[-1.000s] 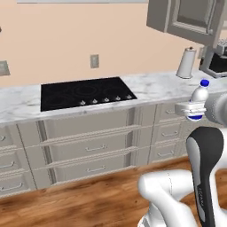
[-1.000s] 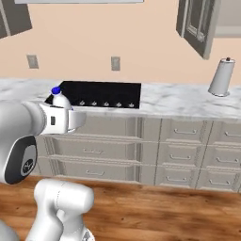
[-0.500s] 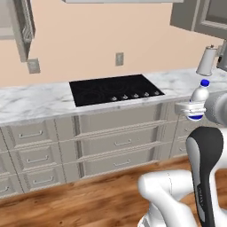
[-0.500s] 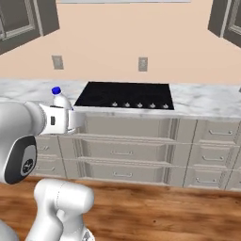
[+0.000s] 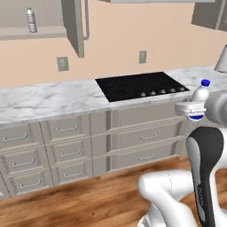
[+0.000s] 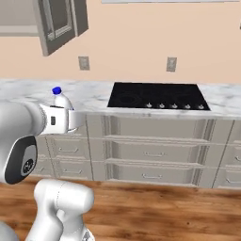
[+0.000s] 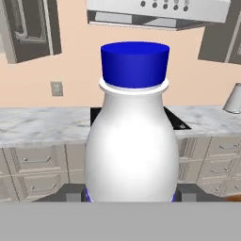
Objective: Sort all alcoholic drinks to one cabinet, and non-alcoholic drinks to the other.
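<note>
White, blue-capped bottle (image 7: 133, 136) sat clamped in the pincer (image 5: 191, 111), unshelved, while a clear bottle (image 5: 30, 20) already stood in the open cabinet (image 5: 42, 31) left of the cooktop (image 5: 141, 85).

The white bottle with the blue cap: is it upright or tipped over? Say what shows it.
Upright. The white bottle stands straight in the hand, its blue cap pointing up in all three views.

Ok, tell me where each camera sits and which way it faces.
Left base view: behind-left, facing the cooktop and open cabinet; arm lower right, claw holding the white bottle.
Right base view: behind-right, same cooktop; arm lower left.
Hand view: on the hand, facing the bottle.
All share the bottle.
</note>
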Motion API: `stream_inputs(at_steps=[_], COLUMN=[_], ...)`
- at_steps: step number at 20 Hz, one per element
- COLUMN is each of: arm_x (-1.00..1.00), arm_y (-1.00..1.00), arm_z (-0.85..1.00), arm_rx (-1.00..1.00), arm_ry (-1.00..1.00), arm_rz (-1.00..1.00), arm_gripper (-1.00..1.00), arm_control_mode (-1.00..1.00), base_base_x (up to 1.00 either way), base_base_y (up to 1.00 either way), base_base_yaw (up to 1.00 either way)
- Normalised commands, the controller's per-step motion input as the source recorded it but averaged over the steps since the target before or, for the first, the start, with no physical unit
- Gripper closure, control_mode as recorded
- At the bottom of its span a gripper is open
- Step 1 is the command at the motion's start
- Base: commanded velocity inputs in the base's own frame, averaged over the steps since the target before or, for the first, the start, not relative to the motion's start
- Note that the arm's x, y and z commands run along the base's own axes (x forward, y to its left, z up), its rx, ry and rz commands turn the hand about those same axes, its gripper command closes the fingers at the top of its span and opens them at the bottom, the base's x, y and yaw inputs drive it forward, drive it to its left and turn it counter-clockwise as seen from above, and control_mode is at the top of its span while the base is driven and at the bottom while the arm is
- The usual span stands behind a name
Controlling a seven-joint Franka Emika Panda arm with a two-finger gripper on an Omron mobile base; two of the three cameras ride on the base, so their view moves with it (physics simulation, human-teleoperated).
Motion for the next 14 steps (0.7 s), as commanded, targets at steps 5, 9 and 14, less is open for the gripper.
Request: stream_inputs(at_steps=[5, 9, 14], arm_x=[0.0, 0.0, 0.0], arm_y=[0.0, 0.0, 0.0], arm_z=[0.0, 0.0, 0.0], arm_rx=[0.0, 0.0, 0.0], arm_ry=[0.0, 0.0, 0.0], arm_rz=[0.0, 0.0, 0.0], arm_gripper=[1.0, 1.0, 1.0], arm_control_mode=[1.0, 1.0, 1.0], base_base_x=[-0.01, 0.0, 0.0], base_base_y=[0.8, 0.71, 0.68], base_base_yaw=[-0.03, -0.02, -0.01])
